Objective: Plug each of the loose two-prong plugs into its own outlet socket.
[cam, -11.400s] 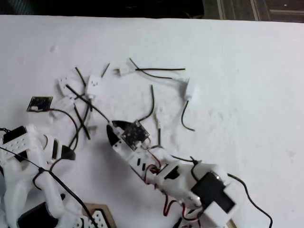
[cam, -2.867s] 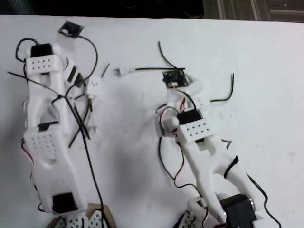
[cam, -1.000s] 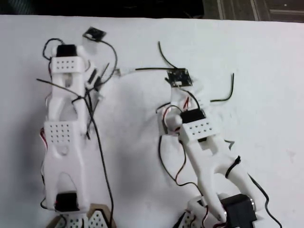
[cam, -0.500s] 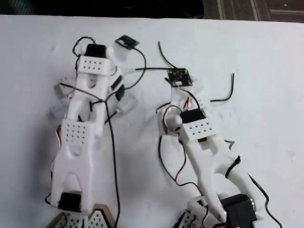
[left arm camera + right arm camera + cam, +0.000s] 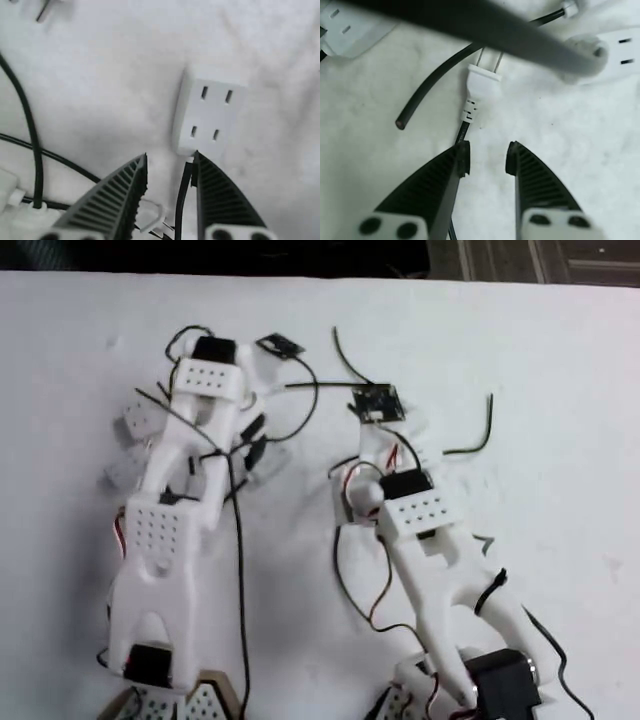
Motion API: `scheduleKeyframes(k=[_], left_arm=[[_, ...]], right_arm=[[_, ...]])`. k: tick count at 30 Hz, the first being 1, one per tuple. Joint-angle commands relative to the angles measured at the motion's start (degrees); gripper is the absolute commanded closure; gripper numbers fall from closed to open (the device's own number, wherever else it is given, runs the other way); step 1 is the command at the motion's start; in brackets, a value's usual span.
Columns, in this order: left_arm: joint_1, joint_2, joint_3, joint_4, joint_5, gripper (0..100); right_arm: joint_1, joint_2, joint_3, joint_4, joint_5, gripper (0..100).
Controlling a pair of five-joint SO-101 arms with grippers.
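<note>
In the left wrist view my left gripper [image 5: 170, 159] is open just short of a white outlet socket [image 5: 210, 117] that lies flat with two pairs of slots facing up. A thin black cord [image 5: 182, 190] runs between the fingers. In the right wrist view my right gripper [image 5: 487, 147] is open over the table. A white two-prong plug [image 5: 482, 87] lies just beyond the fingertips, its black cord [image 5: 461, 134] trailing back towards the gap. In the high view the left gripper [image 5: 255, 440] is near the table's middle, beside the right arm [image 5: 410, 505].
More white sockets lie at the edges of the right wrist view [image 5: 345, 25] [image 5: 620, 47] and left of the left arm [image 5: 140, 415]. Loose black cords [image 5: 470, 435] [image 5: 345, 358] are scattered around. A cut cord end [image 5: 400, 122] lies beside the plug. A dark cable [image 5: 485, 30] crosses close above.
The left arm has swung from the table's left side towards the middle, ending beside the right arm. The right arm has kept still over the last three seconds.
</note>
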Motion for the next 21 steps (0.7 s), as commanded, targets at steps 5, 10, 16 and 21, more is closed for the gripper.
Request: scheduleKeyframes(k=[5, 10, 16, 21], left_arm=[[-0.92, -13.49, 5.45, 0.09, 0.35, 73], [0.48, -9.71, 8.35, -3.69, -3.25, 71], [1.54, -1.80, 5.89, -6.68, -4.92, 71], [1.71, 4.18, -0.79, -5.01, -5.10, 75]], right_arm=[[0.75, -2.24, -0.35, -0.57, 0.18, 87.4], [0.75, -2.24, -0.35, -0.57, 0.18, 87.5], [0.75, -2.24, -0.35, -0.57, 0.18, 87.5], [0.75, -2.24, -0.35, -0.57, 0.18, 87.5]])
